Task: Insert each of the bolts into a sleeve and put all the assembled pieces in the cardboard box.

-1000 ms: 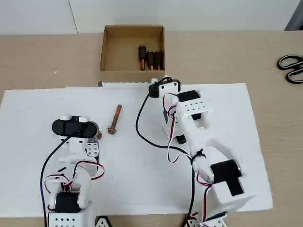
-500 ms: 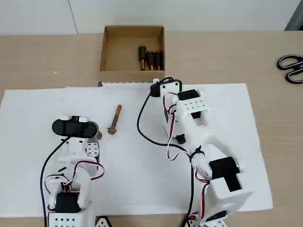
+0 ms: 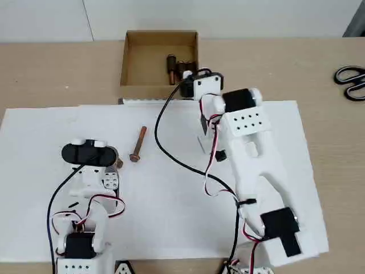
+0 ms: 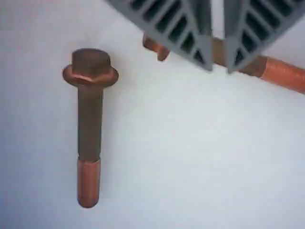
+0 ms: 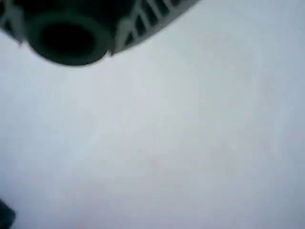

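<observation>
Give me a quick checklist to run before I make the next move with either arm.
1. Loose bolt lies flat on the white paper, apart from both arms: ok.
2. Second bolt lies across under the left gripper; whether it is actually gripped: cannot tell.
3. Right gripper is over the white paper, short of the box; a dark tube sits at it in the wrist view, blurred, so secure hold: cannot tell.
4. Cardboard box is open with bare floor beside the assembled pieces: ok.
5. The right arm's cable loops near the loose bolt without touching it: ok.
</observation>
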Robot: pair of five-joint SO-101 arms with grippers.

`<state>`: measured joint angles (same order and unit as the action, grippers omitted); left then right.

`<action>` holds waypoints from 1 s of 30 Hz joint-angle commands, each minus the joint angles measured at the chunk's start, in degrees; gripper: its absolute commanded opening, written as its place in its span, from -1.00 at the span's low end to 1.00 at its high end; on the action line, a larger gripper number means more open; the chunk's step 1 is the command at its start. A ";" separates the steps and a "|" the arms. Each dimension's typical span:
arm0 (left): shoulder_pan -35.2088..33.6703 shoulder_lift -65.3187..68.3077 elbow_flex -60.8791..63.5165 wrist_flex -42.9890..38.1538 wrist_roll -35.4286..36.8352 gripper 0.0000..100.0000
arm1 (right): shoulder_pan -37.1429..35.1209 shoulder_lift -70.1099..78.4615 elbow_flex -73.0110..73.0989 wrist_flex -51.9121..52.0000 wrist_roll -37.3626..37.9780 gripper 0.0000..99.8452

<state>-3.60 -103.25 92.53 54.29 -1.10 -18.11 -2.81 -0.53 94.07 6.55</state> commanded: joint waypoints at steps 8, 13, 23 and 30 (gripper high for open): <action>-0.44 7.82 -23.16 11.87 -6.24 -0.91 | 9.19 -10.24 -0.53 2.86 0.09 -0.99; -0.44 30.68 -40.31 13.19 -6.15 -0.97 | 12.09 -12.79 6.86 2.77 0.09 -0.99; -0.09 70.77 -74.42 30.42 -21.54 -0.99 | 16.66 -20.44 15.56 2.15 0.26 -0.99; -0.44 81.58 -80.22 35.08 -44.84 -0.99 | 20.79 -23.78 21.63 -2.42 2.90 -0.99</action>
<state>-3.60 -24.04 15.43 87.96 -36.09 0.70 -23.91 20.13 94.15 8.75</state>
